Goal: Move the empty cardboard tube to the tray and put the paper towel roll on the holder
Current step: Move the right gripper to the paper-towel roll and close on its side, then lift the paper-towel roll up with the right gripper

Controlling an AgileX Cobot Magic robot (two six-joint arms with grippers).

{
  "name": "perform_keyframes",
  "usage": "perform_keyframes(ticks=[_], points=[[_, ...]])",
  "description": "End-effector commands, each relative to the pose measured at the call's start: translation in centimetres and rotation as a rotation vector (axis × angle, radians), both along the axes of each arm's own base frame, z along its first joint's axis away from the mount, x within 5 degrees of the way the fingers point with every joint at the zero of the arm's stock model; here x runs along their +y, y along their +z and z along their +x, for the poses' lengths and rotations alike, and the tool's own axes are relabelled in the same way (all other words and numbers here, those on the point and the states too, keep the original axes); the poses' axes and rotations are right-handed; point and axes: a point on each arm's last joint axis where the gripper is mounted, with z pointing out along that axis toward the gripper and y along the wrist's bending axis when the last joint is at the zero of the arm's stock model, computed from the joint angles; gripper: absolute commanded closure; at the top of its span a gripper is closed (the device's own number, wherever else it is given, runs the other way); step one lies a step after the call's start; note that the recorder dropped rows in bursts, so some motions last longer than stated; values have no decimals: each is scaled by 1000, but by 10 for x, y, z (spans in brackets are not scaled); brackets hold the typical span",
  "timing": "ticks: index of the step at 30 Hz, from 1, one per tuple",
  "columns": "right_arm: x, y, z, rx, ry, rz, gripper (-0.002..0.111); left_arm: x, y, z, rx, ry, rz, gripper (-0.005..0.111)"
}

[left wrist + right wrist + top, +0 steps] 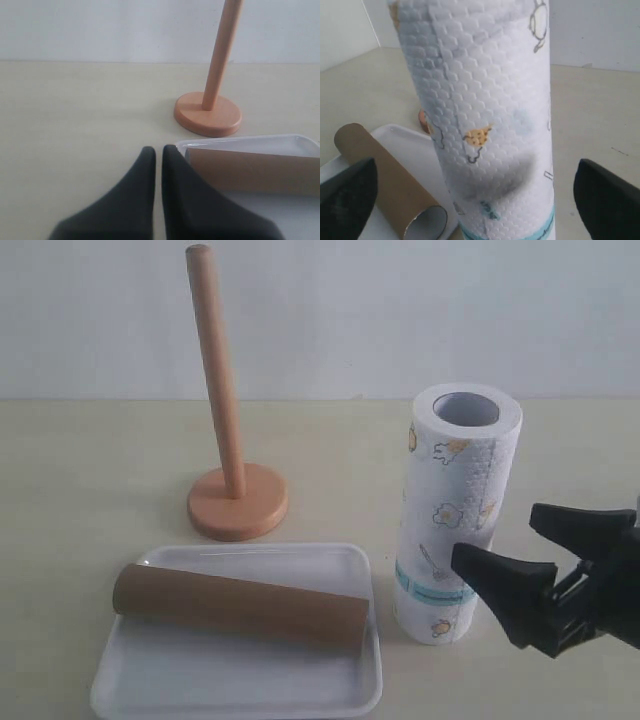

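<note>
My right gripper (494, 534) sits well above the table, jaws spread wide and empty, the paper towel roll (455, 480) upright just ahead. My left gripper (158, 151) is pinched closed on nothing, with the tube (250, 170) in the tray (300, 142) just beside it.

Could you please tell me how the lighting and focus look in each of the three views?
Exterior view: soft, even light, only a faint shadow on the tray beneath the empty cardboard tube, all fairly sharp. Left wrist view: the left claw is blurred up close, the holder clearer. Right wrist view: a grey shadow patch on the paper towel roll, the right claw soft-edged.
</note>
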Motion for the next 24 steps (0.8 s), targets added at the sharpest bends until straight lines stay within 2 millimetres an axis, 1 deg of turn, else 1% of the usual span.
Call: perform_keyframes(ticks=[1,7,13,19,21,24], points=[[1,-2,11,-15,5,12,10,0,-1,0,1,-5,-2,103],[3,-10,30,4,12,22,10,0,-1,0,1,-5,-2,103],[8,-20,44,28,54,40,10,0,-1,0,1,-5,-2,103],[29,-26,56,13,100,2,10,0,-1,0,1,-5,-2,103],[35,-29,62,12,83,-27,10,0,-1,0,1,-5,-2,103],[36,-32,70,39,27,-77,10,0,-1,0,1,-5,-2,103]])
